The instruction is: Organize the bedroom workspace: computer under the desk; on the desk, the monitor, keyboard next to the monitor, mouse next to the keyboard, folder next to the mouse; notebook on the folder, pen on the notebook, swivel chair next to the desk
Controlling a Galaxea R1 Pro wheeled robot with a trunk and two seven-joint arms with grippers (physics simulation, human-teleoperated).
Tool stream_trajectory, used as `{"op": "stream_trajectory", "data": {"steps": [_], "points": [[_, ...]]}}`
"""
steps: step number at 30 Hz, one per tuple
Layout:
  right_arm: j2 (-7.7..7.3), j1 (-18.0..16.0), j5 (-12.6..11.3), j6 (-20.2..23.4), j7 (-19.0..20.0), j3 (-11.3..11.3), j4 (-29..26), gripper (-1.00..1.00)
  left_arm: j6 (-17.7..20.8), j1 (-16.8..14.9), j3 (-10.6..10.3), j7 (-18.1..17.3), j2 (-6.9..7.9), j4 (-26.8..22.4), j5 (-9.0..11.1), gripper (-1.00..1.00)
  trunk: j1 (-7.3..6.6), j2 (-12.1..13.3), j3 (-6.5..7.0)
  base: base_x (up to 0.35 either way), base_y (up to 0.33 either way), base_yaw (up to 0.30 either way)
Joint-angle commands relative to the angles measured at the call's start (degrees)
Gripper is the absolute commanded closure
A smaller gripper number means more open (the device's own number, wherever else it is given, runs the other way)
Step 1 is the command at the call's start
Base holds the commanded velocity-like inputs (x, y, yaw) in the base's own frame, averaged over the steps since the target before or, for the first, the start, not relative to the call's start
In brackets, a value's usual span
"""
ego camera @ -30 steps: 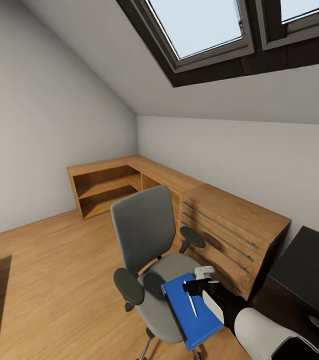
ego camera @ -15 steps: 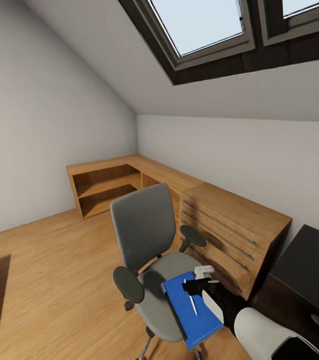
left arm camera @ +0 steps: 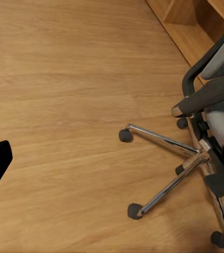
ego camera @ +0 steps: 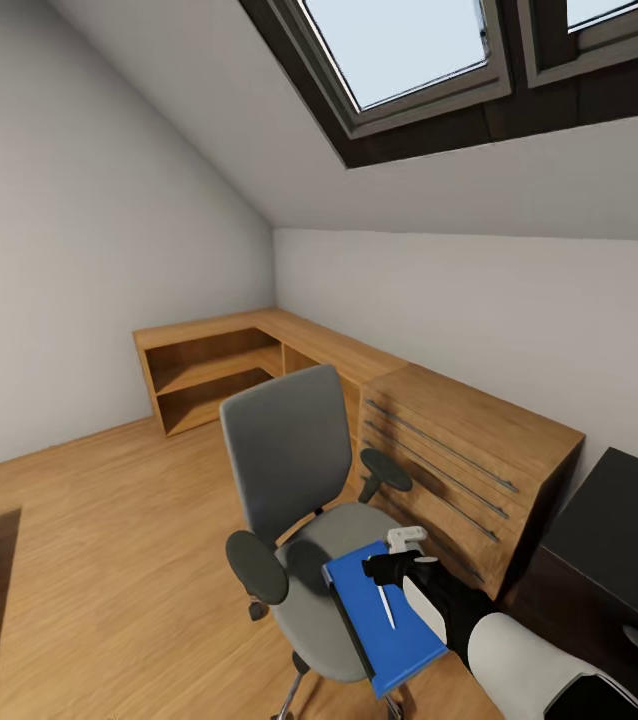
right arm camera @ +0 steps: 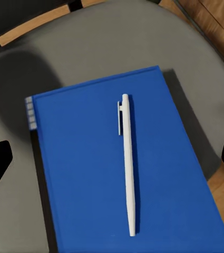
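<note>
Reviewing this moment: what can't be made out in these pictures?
- Head view: right gripper over the folder; the wrist hides how its jaws stand.
- Head view: desk cut by the picture's edge.
- Right wrist view: below the pen, what the folder covers is hidden.
- Left wrist view: swivel chair cropped.

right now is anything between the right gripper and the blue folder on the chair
Only the white pen, lying lengthwise along the middle of the blue folder on the chair seat. The right gripper hangs over the folder with open fingers; nothing else is in the gap.
</note>
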Motion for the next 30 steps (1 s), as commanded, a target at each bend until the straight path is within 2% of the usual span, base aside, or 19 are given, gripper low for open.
{"op": "stream_trajectory", "data": {"steps": [1, 4, 7, 8, 9, 14, 23, 25, 27, 28, 30], "points": [[-0.05, -0.05, -0.50, 0.23, -0.35, 0.47, -0.08, -1.00, 0.01, 0.12, 0.03, -0.47, 0.03, -0.07, 0.71, -1.00, 0.00, -0.04, -0.05, 0.000, 0.000, 0.000], [-0.10, -0.04, -0.50, 0.24, -0.35, 0.31, -0.09, -1.00, 0.05, 0.27, 0.05, -0.55, 0.07, -0.08, 0.86, -1.00, 0.44, -0.84, -0.41, 0.000, 0.000, 0.000], [-0.89, -0.05, -0.53, 0.37, -0.36, -0.10, -0.34, -1.00, 0.07, 0.29, 0.11, -0.55, 0.07, 0.03, 0.88, -1.00, 1.10, -2.04, -0.95, 0.000, 0.000, 0.000], [-2.22, -0.05, -0.64, 0.58, -0.35, -1.27, -0.82, -1.00, 0.79, 0.30, 0.12, -0.54, 0.08, 0.10, 0.88, -1.00, 1.32, -2.44, -1.13, 0.000, 0.000, 0.000], [-2.41, -0.05, -0.68, 0.61, -0.33, -2.08, -0.87, -1.00, 1.05, 0.30, 0.12, -0.54, 0.08, 0.11, 0.88, -1.00, 1.54, -2.84, -1.31, 0.000, 0.000, 0.000], [-2.69, -0.05, -0.75, 0.69, -0.27, -4.38, -0.95, -1.00, 1.67, 0.30, 0.12, -0.54, 0.07, 0.12, 0.89, -1.00, 2.64, -4.85, -2.21, 0.000, 0.000, 0.000], [-2.72, -0.05, -0.76, 0.73, 0.37, -4.88, -0.96, -1.00, 1.81, 0.30, 0.12, -0.54, -0.01, 0.12, 0.80, -1.00, 4.62, -8.46, -3.82, 0.000, 0.000, 0.000], [-2.74, -0.05, -0.76, 0.88, 1.89, -4.92, -0.93, -1.00, 1.81, 0.30, 0.12, -0.54, -0.01, 0.12, 0.80, -1.00, 5.06, -9.26, -4.18, 0.000, 0.000, 0.000], [-2.79, -0.04, -0.67, 1.80, 5.01, -4.98, -0.90, -1.00, 1.81, 0.30, 0.12, -0.54, -0.01, 0.12, 0.80, -1.00, 5.49, -10.06, -4.54, 0.000, 0.000, 0.000], [-3.13, -0.04, -0.63, 2.73, 7.57, -5.03, -0.89, -1.00, 1.81, 0.30, 0.12, -0.54, -0.01, 0.16, 0.80, -1.00, 5.71, -10.46, -4.72, 0.000, 0.000, 0.000], [-3.72, -0.05, -0.61, 3.34, 9.58, -5.11, -0.88, -1.00, 1.81, 0.30, 0.12, -0.54, -0.01, 0.19, 0.80, -1.00, 6.15, -11.27, -5.08, 0.000, 0.000, 0.000]]}}
